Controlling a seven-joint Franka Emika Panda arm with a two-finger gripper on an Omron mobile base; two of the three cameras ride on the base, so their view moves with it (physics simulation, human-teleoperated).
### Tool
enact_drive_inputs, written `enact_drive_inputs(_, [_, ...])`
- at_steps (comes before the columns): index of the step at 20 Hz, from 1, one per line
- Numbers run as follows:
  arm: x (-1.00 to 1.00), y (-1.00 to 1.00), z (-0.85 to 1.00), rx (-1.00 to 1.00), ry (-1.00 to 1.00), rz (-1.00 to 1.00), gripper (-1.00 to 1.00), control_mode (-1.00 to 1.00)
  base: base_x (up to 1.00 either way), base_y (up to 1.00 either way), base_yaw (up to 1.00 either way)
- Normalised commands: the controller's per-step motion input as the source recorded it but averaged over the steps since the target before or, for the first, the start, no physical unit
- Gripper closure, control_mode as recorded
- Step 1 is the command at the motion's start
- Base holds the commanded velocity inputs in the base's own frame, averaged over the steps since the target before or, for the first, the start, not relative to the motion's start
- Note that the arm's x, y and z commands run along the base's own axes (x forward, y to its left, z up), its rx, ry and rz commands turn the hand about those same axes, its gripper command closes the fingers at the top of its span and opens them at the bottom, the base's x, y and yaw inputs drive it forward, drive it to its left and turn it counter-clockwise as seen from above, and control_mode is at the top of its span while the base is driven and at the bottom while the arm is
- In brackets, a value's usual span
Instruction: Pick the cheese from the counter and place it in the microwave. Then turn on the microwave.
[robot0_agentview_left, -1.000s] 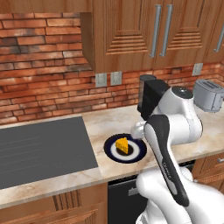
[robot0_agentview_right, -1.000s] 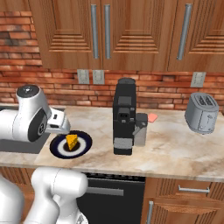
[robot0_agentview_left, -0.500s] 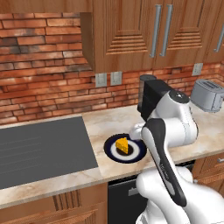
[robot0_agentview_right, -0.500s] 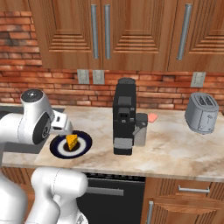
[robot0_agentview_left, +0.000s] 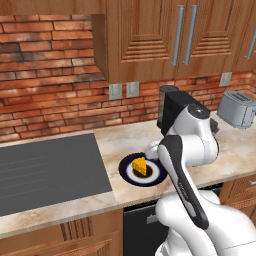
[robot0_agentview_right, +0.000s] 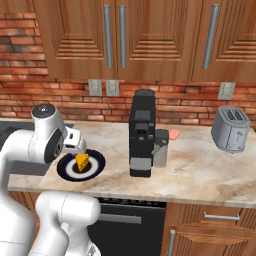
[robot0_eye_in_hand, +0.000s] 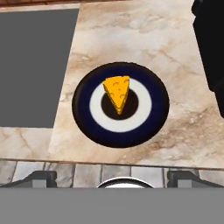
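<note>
Here, pitted yellow cheese (robot0_eye_in_hand: 117, 92) wedge, round navy-white plate (robot0_eye_in_hand: 87, 122), veined marble counter (robot0_eye_in_hand: 144, 39)

I'm driving in a home kitchen: brick backsplash (robot0_agentview_left: 50, 95), wooden wall cabinets (robot0_agentview_right: 150, 35), marble-look counter (robot0_agentview_right: 200, 175), black stovetop (robot0_agentview_left: 45, 170), coffee machine (robot0_agentview_right: 142, 132), toaster (robot0_agentview_right: 230, 129).

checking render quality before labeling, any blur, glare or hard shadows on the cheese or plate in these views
Hand view: cheese and plate are sharp, flatly lit, no glare, only a faint shadow beside the wedge. Left base view: slightly soft, the arm covers part of the plate's rim. Right base view: cheese small but clear, no glare on the counter.
</note>
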Motion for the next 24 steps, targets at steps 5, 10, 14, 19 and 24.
enact_drive_inputs(5, [0.17,0.00,-0.24,0.00,0.00,0.00,-1.00,-1.00,0.00,0.00,0.00])
enact_drive_inputs(10, [0.18,0.01,-0.22,0.00,0.00,0.00,-1.00,-1.00,0.00,0.00,0.00])
enact_drive_inputs(14, [0.20,0.03,-0.21,0.00,0.00,0.00,-1.00,-1.00,0.00,0.00,0.00])
enact_drive_inputs(19, [0.16,0.05,-0.20,0.00,0.00,0.00,-1.00,-1.00,0.00,0.00,0.00])
enact_drive_inputs(24, [0.13,0.03,-0.20,0.00,0.00,0.00,-1.00,-1.00,0.00,0.00,0.00])
